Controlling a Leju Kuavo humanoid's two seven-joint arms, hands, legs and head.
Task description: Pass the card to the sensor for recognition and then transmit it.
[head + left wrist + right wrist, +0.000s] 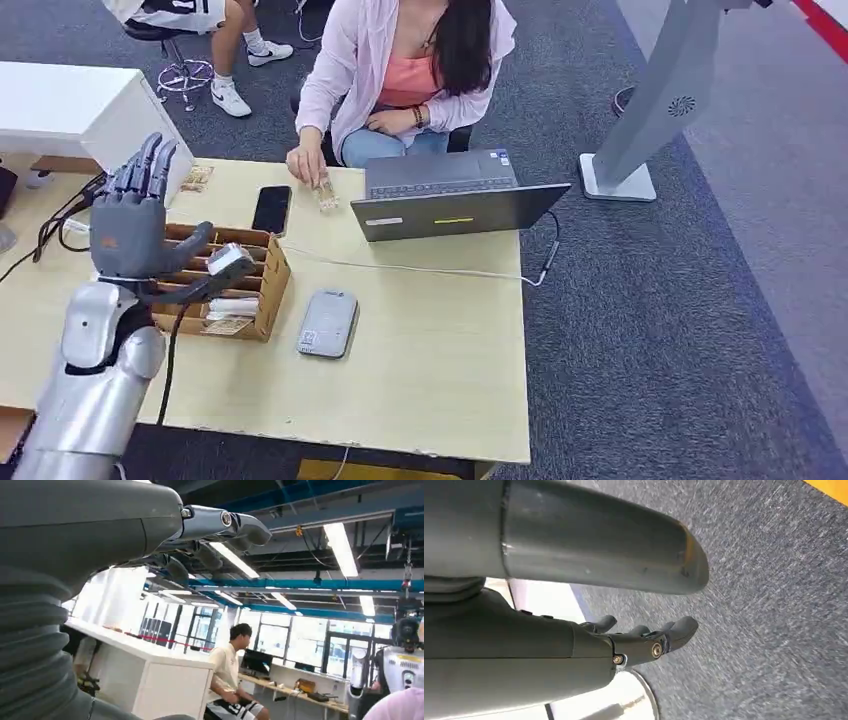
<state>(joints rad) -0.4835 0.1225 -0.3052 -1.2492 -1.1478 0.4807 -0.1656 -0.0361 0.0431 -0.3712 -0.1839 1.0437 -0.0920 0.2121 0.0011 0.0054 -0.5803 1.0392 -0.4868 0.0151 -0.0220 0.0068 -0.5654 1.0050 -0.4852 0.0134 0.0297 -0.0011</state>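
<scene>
My left hand [133, 214] is raised above the left end of a wooden card box [262, 290], fingers pointing up and apart, thumb out to the side, holding nothing. In the left wrist view the fingers [220, 524] stretch out against a ceiling. A grey-white card sensor [327, 323] lies flat on the table just right of the box. Cards [228, 325] lie in the box's near slot. A seated person's hand [305, 163] rests on another card [326, 197] at the table's far edge. My right hand [644, 641] hangs over grey carpet, fingers loosely extended and empty.
A black phone [271, 209] lies behind the box and an open laptop [450, 200] stands at the far right, its cable [420, 268] running across the table [440, 380]. A small card [197, 178] lies at the far left. A white cabinet [70, 105] stands beyond.
</scene>
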